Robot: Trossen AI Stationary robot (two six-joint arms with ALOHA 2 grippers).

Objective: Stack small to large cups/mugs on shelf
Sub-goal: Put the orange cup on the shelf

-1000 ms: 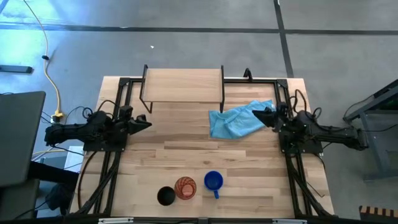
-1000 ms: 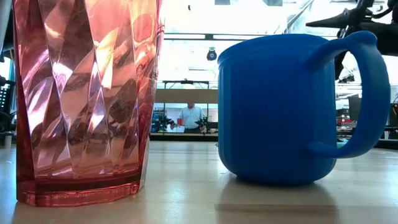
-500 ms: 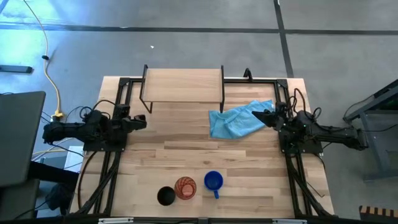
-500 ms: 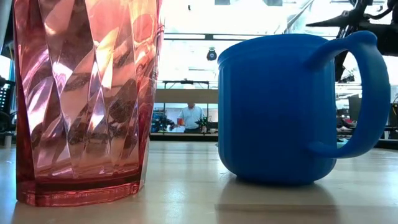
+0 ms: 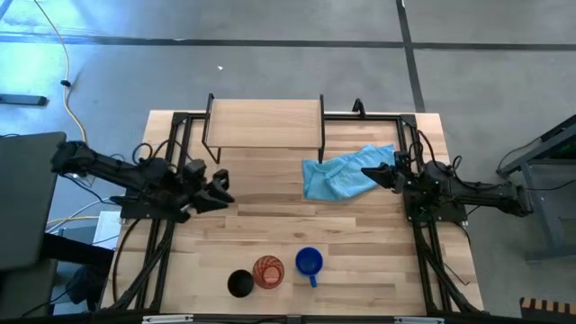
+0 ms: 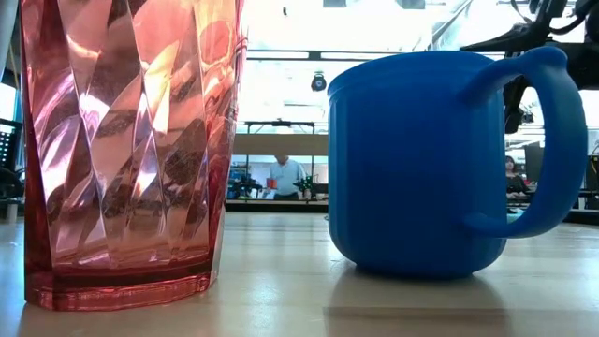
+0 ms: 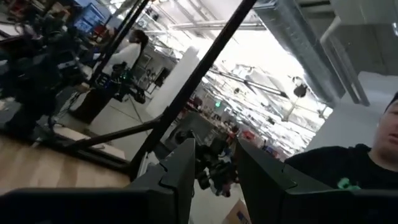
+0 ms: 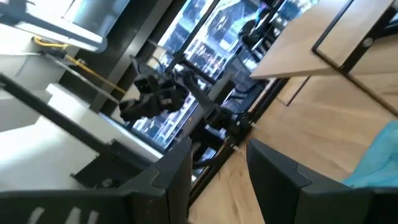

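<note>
Three vessels stand in a row near the table's near edge: the black cup (image 5: 239,283), the orange-red tumbler (image 5: 267,272) (image 6: 131,150) and the blue mug (image 5: 309,263) (image 6: 421,159), its handle (image 6: 552,140) toward the near edge. Each rests on its base. The wooden shelf (image 5: 264,124) stands on black legs at the far edge. My left gripper (image 5: 220,186) (image 7: 214,171) is open, left of the table's middle, far from the cups. My right gripper (image 5: 366,169) (image 8: 217,168) is open, above the right end of the light-blue cloth.
The light-blue cloth (image 5: 346,175) lies crumpled right of the shelf, on the far right part of the table. Bare wood (image 5: 288,220) lies between the grippers and the cups. Black frame rails (image 5: 162,225) run along both table sides. People show in the room beyond.
My left gripper first drew back a little toward the table's left edge, then swung out toward the table's middle and slightly nearer. My right gripper barely moved over the cloth's end. The cups and cloth stayed put.
</note>
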